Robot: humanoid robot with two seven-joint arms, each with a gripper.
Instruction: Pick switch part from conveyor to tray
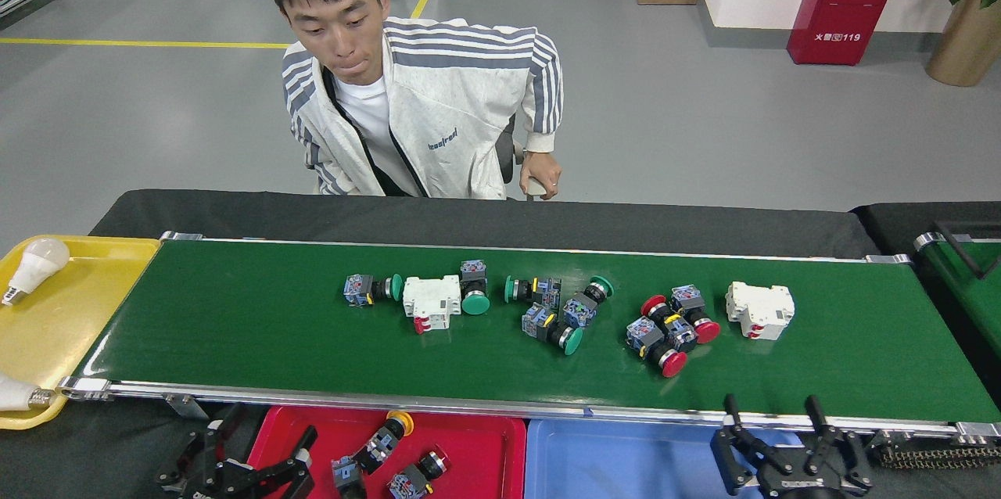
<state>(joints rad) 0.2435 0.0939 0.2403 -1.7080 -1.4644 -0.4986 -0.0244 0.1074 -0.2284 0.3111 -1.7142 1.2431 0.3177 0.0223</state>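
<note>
The red push-button switches [669, 327] lie in a small cluster on the conveyor [235, 327], right of its middle and towards the near rail. There seem to be three of them, touching each other. The nearest one has its red cap pointing to the near rail, so its long axis runs roughly across the belt, a little slanted. Just right of the cluster sits a white circuit breaker [760, 310], apart from it.

The right gripper [770, 425] hangs at the near edge of the belt, over the blue tray [626, 456], with its two fingers spread and nothing between them. The cluster lies ahead of it and a little to its left, across the near rail. In my judgement this arm is clearly the nearer one for a red switch.

Further left on the belt are three green push-button switches [559, 311] in a group, then another green one [471, 292] touching a second white breaker [430, 302], and one more green switch [369, 289] at the far left of the row.

The left gripper [250, 460] is low at the left side of the red tray [469, 444], its fingers open and empty. In this tray lie a yellow-capped switch [383, 436] and at least one more switch [418, 475] beside it. For the leftmost green switch this arm would be the nearer one, I think.
</note>
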